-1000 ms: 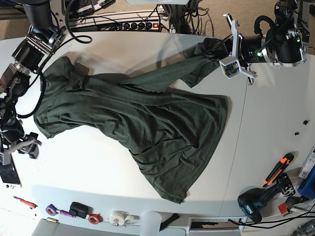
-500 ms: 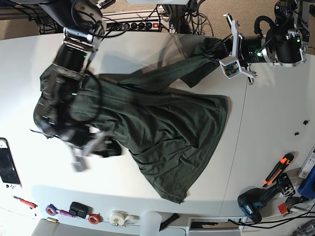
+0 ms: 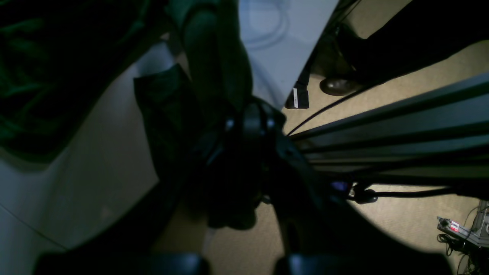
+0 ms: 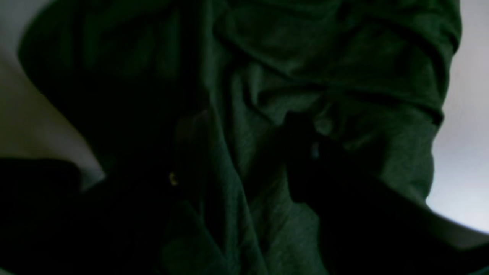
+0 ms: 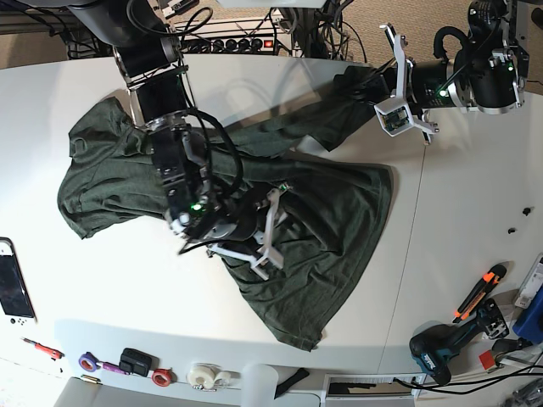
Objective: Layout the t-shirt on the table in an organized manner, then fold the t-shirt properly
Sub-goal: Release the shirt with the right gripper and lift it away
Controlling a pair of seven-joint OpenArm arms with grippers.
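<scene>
The dark green t-shirt point(image 5: 305, 212) lies wrinkled and slanted across the white table point(image 5: 475, 195), hem toward the front. My left gripper point(image 5: 376, 85) is at the back right, shut on a stretched sleeve end; in the left wrist view the fabric point(image 3: 214, 65) runs out from the left gripper point(image 3: 244, 114) over the table's edge point(image 3: 267, 46). My right gripper point(image 5: 268, 231) hovers low over the shirt's middle, jaws open. In the right wrist view, folds of the t-shirt point(image 4: 267, 95) fill the frame between the dark fingers point(image 4: 305, 164) of the right gripper point(image 4: 229, 164).
A drill point(image 5: 437, 352) and an orange-handled cutter point(image 5: 479, 292) lie at the front right. Tape rolls point(image 5: 204, 375) and small tools line the front edge. A smartphone sits at the left edge. Cables and a power strip point(image 5: 237, 42) run behind the table.
My right arm has swung from the table's left edge in over the shirt to its middle, jaws still open. The left gripper keeps its hold on the sleeve, almost unmoved.
</scene>
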